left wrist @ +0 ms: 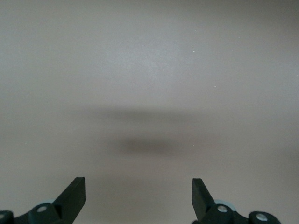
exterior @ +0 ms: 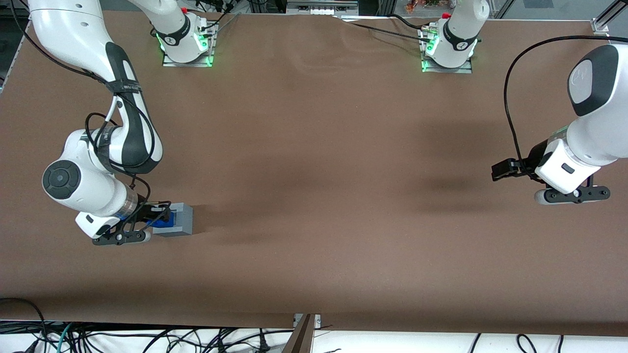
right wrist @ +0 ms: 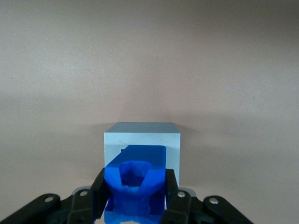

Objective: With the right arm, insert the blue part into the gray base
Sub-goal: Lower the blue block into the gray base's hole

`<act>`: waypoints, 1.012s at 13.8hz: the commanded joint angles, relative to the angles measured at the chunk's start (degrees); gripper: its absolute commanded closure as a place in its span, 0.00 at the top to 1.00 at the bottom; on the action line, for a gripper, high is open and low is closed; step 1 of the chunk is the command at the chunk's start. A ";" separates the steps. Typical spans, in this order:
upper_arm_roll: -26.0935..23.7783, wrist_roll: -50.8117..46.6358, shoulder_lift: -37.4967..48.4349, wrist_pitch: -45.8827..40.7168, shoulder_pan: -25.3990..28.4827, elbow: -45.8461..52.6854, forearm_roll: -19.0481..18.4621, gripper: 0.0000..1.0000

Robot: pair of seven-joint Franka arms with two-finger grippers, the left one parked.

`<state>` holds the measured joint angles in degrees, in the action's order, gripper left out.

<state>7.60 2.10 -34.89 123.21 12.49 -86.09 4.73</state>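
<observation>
Blue part is being held just above the gray base, over its recess, clamped between the closed pincer fingers. Base is resting on the desk. Risk: if misaligned, part is likely being jammed on the rim, or base being shoved aside.
</observation>
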 commanded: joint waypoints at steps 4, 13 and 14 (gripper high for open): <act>-0.74 2.46 1.49 1.77 -0.10 -4.08 1.77 0.41; -0.74 4.75 3.25 2.21 -0.27 -6.90 2.56 0.41; -0.74 4.75 3.16 2.38 -0.45 -6.81 2.65 0.41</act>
<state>7.19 5.21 -32.68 124.66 12.51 -90.31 6.31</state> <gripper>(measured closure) 0.493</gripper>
